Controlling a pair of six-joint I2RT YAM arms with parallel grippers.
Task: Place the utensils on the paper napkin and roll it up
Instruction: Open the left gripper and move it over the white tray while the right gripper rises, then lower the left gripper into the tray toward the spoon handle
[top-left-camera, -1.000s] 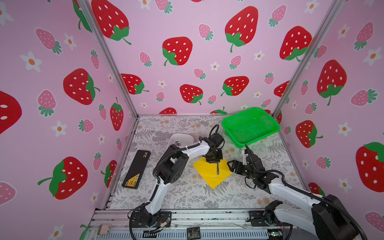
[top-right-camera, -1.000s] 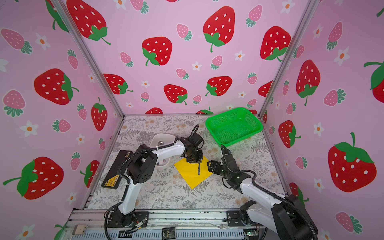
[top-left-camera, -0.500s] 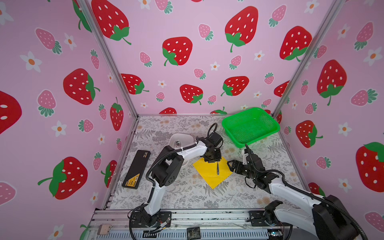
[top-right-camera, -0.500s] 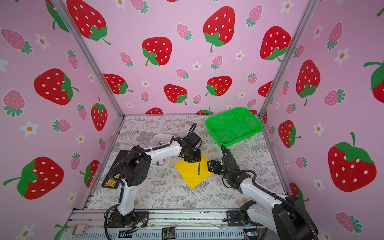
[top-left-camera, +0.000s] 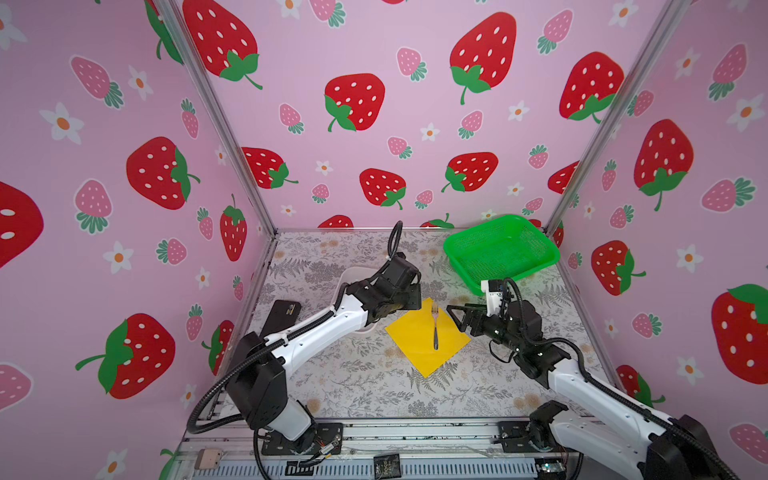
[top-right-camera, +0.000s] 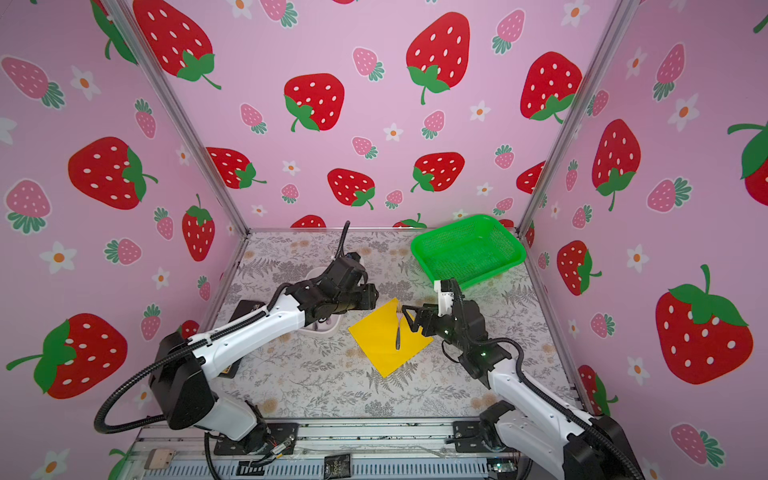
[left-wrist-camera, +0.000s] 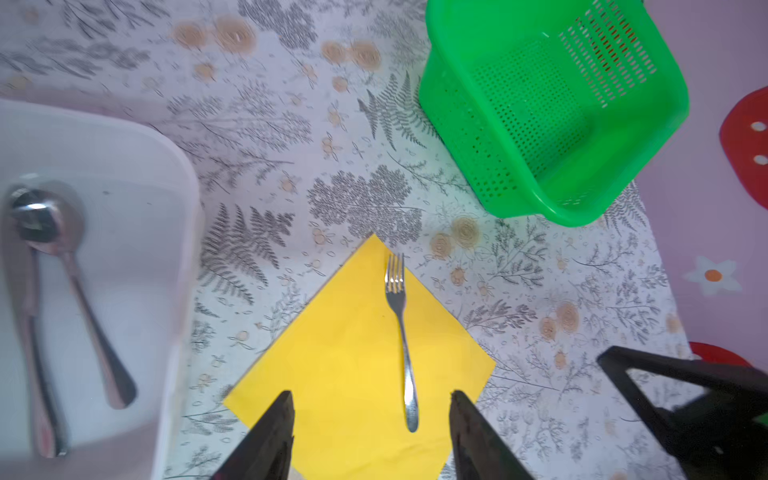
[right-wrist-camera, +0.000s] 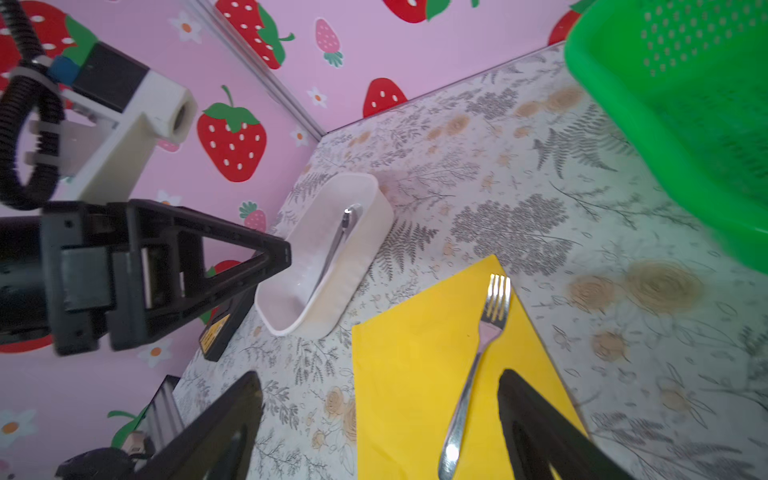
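Observation:
The yellow paper napkin (top-left-camera: 417, 341) (top-right-camera: 378, 338) lies as a diamond mid-table. A silver fork (top-left-camera: 435, 328) (left-wrist-camera: 401, 328) (right-wrist-camera: 478, 353) rests on it, tines toward the back wall. A spoon (left-wrist-camera: 62, 266) and another utensil (left-wrist-camera: 35, 353) lie in a white tub (left-wrist-camera: 183, 187). My left gripper (top-left-camera: 415, 304) (left-wrist-camera: 370, 397) is open above the napkin's far-left edge, holding nothing. Its dark fingers flank the fork's handle end in the left wrist view without touching it. My right gripper (top-left-camera: 454, 316) (right-wrist-camera: 380, 378) stands open at the napkin's right corner, empty.
A green mesh basket (top-left-camera: 498, 253) (top-right-camera: 467, 249) stands at the back right, close behind the right wrist. The white tub (top-left-camera: 353, 272) sits under the left arm, left of the napkin. A flat black box (top-left-camera: 282, 313) lies by the left wall.
My left gripper has opened, let go of the fork and drawn back to the left off the napkin's middle. The fork now lies flat on the napkin. The right arm has risen.

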